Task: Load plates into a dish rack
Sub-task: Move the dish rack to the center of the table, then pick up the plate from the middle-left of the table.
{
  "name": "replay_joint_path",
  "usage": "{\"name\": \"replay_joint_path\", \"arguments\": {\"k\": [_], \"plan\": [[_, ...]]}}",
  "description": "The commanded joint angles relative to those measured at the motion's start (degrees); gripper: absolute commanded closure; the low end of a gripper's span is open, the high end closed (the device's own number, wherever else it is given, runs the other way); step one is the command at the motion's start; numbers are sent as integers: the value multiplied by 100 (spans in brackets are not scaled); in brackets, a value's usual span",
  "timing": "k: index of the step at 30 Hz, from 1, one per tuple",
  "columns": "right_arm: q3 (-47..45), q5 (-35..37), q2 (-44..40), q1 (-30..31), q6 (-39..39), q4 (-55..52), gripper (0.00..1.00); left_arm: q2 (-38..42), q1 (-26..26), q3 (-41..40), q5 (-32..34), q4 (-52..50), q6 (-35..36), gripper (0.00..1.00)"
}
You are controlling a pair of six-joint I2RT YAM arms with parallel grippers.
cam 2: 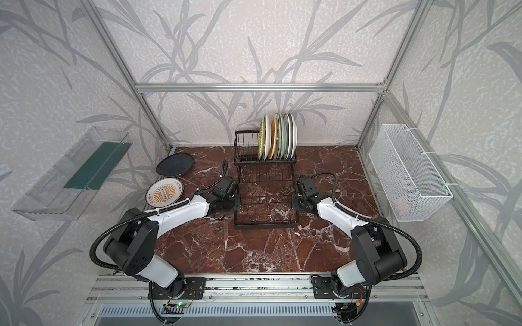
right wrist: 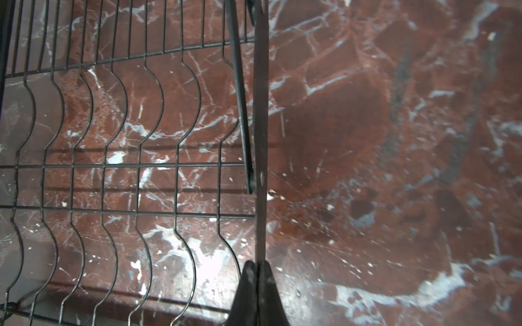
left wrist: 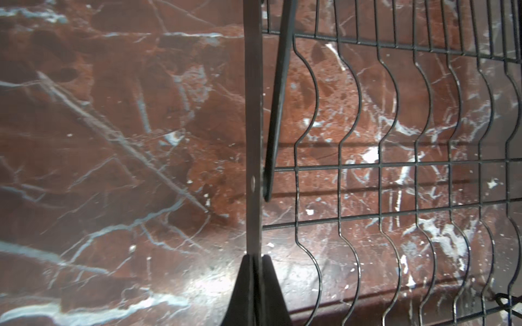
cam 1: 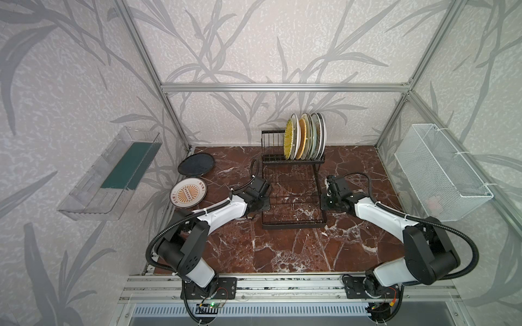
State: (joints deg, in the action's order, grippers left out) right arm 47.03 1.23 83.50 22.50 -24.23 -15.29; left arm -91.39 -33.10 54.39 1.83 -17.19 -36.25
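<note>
The black wire dish rack (cam 1: 293, 225) (cam 2: 265, 223) stands mid-table. Several plates (cam 1: 305, 135) (cam 2: 278, 135) stand upright in its raised back section. A black plate (cam 1: 195, 167) (cam 2: 175, 165) and a white plate with an orange sunburst (cam 1: 188, 192) (cam 2: 164, 192) lie flat at the table's left. My left gripper (cam 1: 258, 206) (left wrist: 255, 258) points down, shut on the flat left side bar (left wrist: 254, 113) of the rack's tray. My right gripper (cam 1: 329, 201) (right wrist: 257, 264) is shut on the right side bar (right wrist: 260, 113). The tray's grid holds no plate.
A clear plastic bin (cam 1: 113, 175) hangs on the left wall and a white mesh basket (cam 1: 440, 175) on the right wall. Aluminium frame posts stand at the back corners. Red marble tabletop (cam 1: 282, 248) lies in front of the rack.
</note>
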Motion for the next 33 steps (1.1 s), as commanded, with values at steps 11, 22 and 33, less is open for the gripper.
{"name": "replay_joint_path", "arguments": {"k": [11,22,33], "plan": [[-185,262,-605,-211,-64,-135,68,171,-156,-90,-17,272,-400,86],[-75,476,-1246,-273,10,-111,26,1445,-159,-25,239,-505,-399,56],[-417,-300,-2557,-236,-134,304,1,4532,668,-682,599,-2115,-1241,24]]}}
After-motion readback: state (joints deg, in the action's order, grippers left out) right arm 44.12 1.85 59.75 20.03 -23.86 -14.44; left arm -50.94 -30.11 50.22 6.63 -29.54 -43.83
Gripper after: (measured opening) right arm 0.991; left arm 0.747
